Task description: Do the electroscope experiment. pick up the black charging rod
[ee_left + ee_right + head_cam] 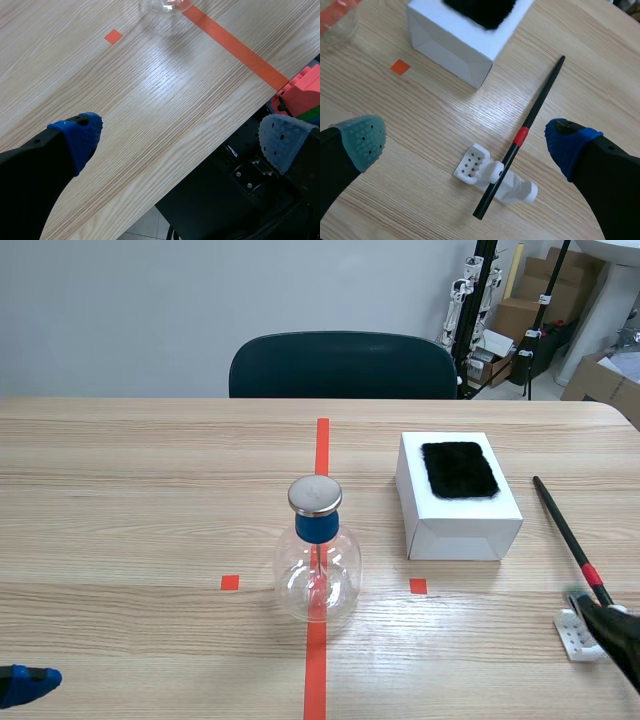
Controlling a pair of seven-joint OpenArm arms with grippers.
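Note:
The black charging rod [534,112], thin with a red band, lies slanted across a small white stand [495,180]. In the scene view the rod [562,525] runs along the table's right side. My right gripper [467,140] is open above it, with the rod's red band and the stand between its fingers. In the scene view that gripper [605,625] is at the lower right edge. My left gripper [185,137] is open over the table's near edge, holding nothing. The glass electroscope flask [317,555] with its blue collar and metal cap stands on the red centre line.
A white box [457,498] topped by a black fur pad [459,469] sits right of the flask, close to the rod. A dark chair [343,365] stands behind the table. The box corner [462,42] lies ahead of the right gripper.

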